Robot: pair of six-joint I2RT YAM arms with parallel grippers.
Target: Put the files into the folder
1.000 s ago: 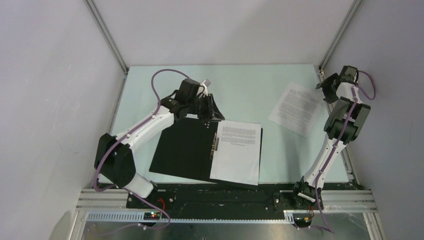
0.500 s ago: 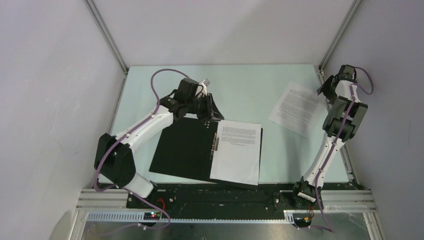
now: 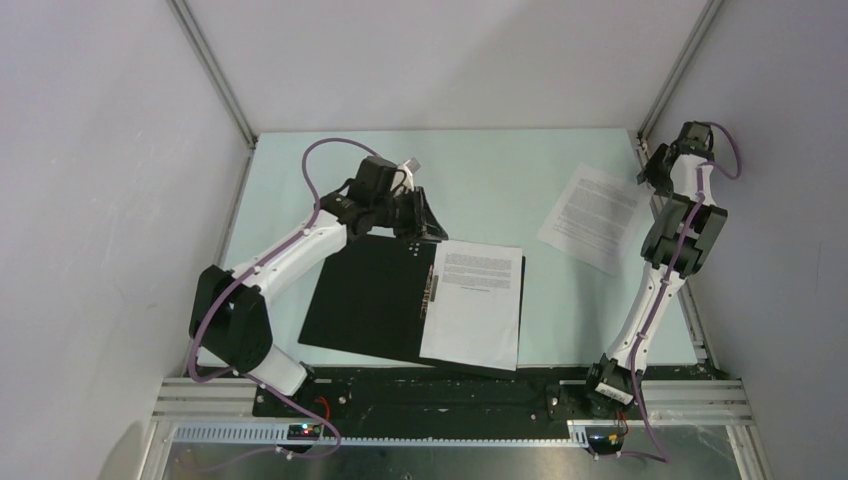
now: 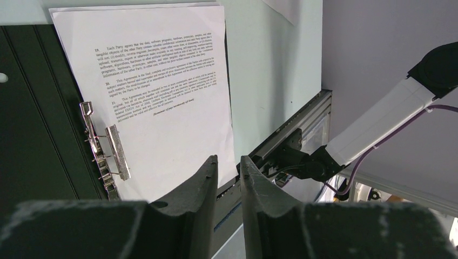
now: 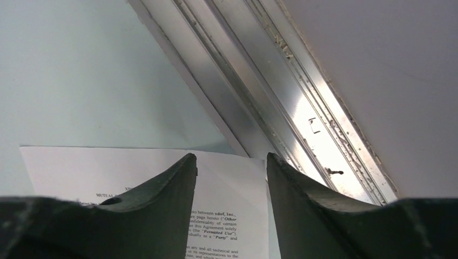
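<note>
Right arm has swung further toward the far right corner, and its claw (image 5: 231, 162) has narrowed. Its jaws stand apart and empty above the far corner of the loose sheet (image 3: 592, 215), thin white printed paper flat on the pale green table (image 3: 500, 170). Left claw (image 4: 228, 162): jaws slightly parted, nothing between them, at the folder's (image 3: 365, 300) far edge. Folder lies open, matte black inside, metal clip (image 4: 102, 145) at the spine. Its right half holds the filed sheet (image 3: 472, 305).
</note>
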